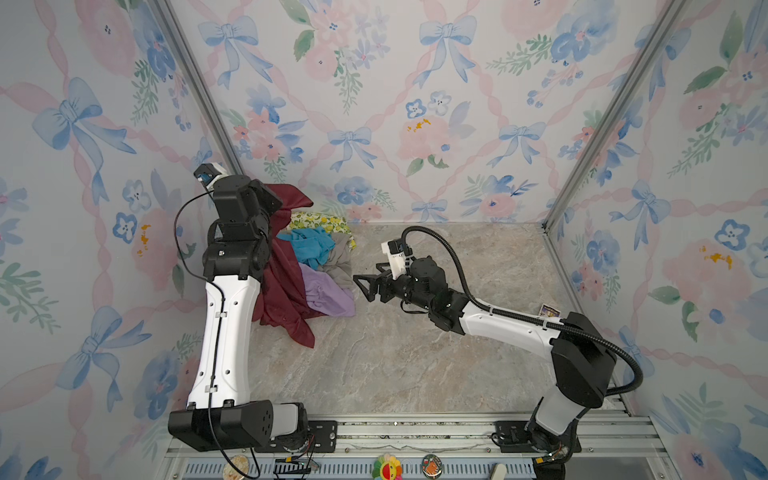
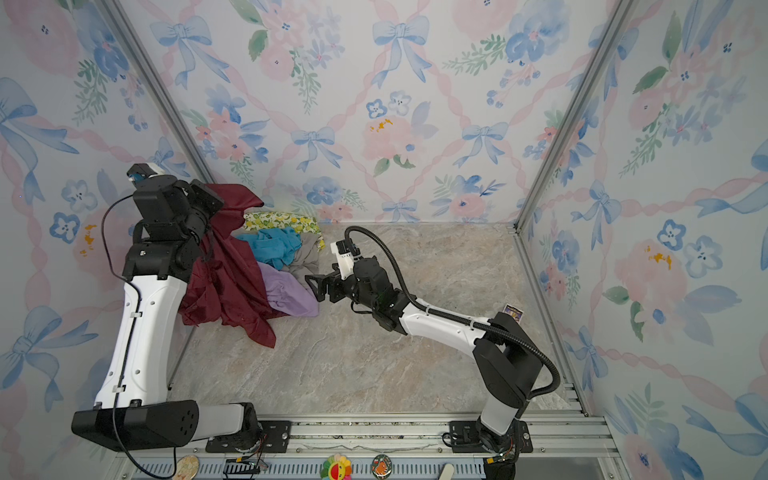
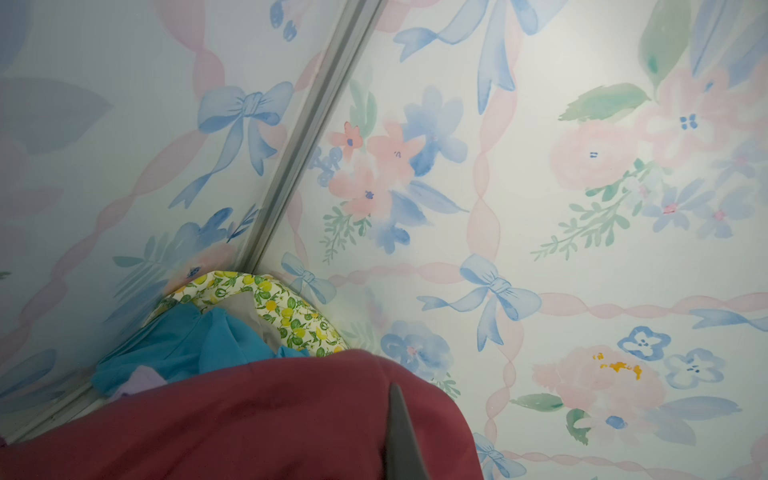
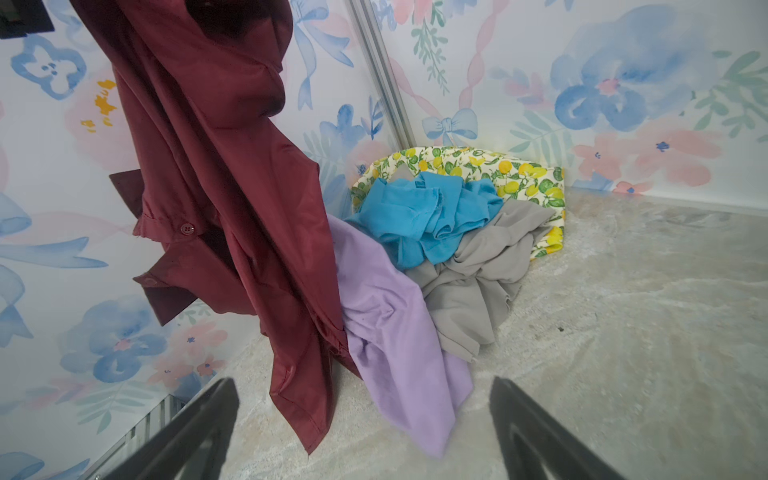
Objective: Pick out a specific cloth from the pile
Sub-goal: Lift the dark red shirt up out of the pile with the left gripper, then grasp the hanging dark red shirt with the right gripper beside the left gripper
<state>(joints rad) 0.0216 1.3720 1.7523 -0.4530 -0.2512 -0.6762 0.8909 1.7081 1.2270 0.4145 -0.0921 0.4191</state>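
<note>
The maroon cloth (image 1: 286, 291) (image 2: 232, 282) hangs from my left gripper (image 1: 272, 201), raised near the back left corner. Its lower end trails on the marble floor. In the left wrist view the gripper (image 3: 392, 388) is shut on the cloth (image 3: 249, 415), and only one dark finger (image 3: 401, 440) shows against the fabric. The pile (image 1: 320, 253) (image 2: 282, 249) (image 4: 457, 232) lies in the corner behind it: lemon print, teal, grey and lavender cloths. My right gripper (image 1: 365, 286) (image 2: 318, 286) (image 4: 363, 382) is open and empty, held well above the floor, to the right of the lavender cloth (image 4: 395, 332).
Floral-papered walls with aluminium corner posts (image 1: 199, 91) (image 1: 598, 137) close in the marble floor (image 1: 415, 353). A small card (image 1: 549, 311) lies by the right wall. A metal rail (image 1: 415, 432) carrying both arm bases runs along the front.
</note>
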